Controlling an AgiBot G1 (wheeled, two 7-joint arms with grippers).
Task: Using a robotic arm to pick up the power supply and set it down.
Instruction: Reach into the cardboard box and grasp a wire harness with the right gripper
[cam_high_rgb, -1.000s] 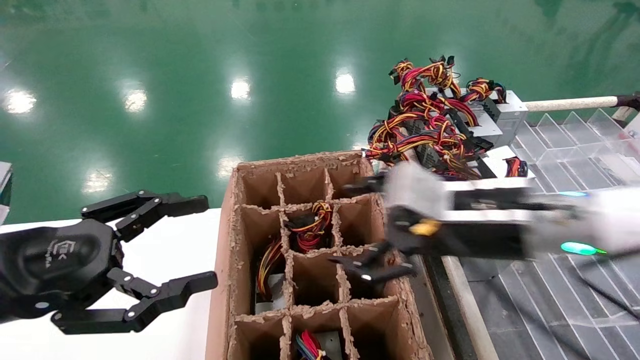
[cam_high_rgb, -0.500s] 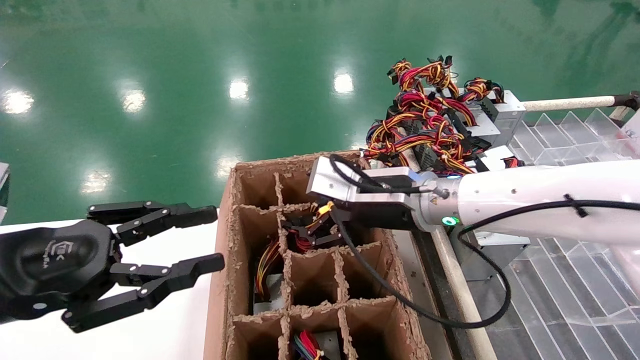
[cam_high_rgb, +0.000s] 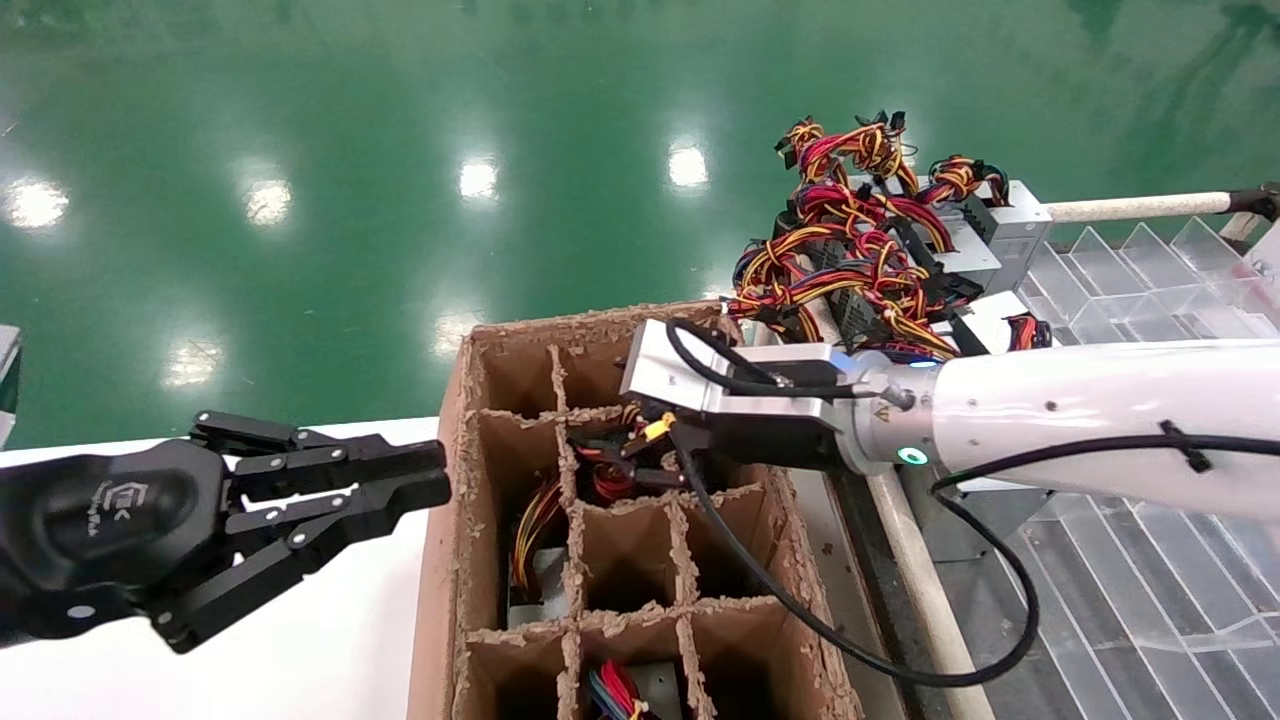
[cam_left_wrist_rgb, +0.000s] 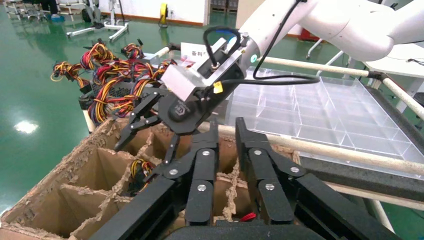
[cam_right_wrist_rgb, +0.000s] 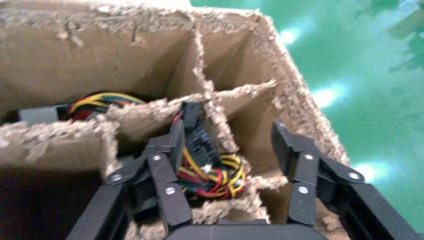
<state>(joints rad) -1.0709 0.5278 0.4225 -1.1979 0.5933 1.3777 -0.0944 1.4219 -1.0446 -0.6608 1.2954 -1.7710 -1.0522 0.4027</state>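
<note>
Here the right gripper (cam_high_rgb: 625, 455) hung over the middle cell of the divided cardboard box (cam_high_rgb: 440, 560), its fingers (cam_right_wrist_rgb: 167, 187) spread wide and gripping nothing. In the right wrist view one finger sat beside the bundle of red, yellow and black wires (cam_right_wrist_rgb: 212, 172) and the other stood over the neighbouring cell, so the torn cardboard divider (cam_right_wrist_rgb: 220, 125) lay between them. The power supply (cam_high_rgb: 610, 465) sat deep in that middle cell; only its wires and black connectors showed, and its metal body was hidden.

Probable faults from this position:
- Closing now would likely have pinched the divider or loose wires, not the metal case; a lift by the wires could slip or strain them.
- A descent with the fingers straddling the divider could have crushed the ragged wall or stalled on it.
- The wires could have snagged on the frayed edges during lifting and dragged the box.

The left gripper (cam_high_rgb: 300, 500) was parked over the white desk (cam_high_rgb: 330, 650) just beside the box, fingers nearly together, empty.
</note>
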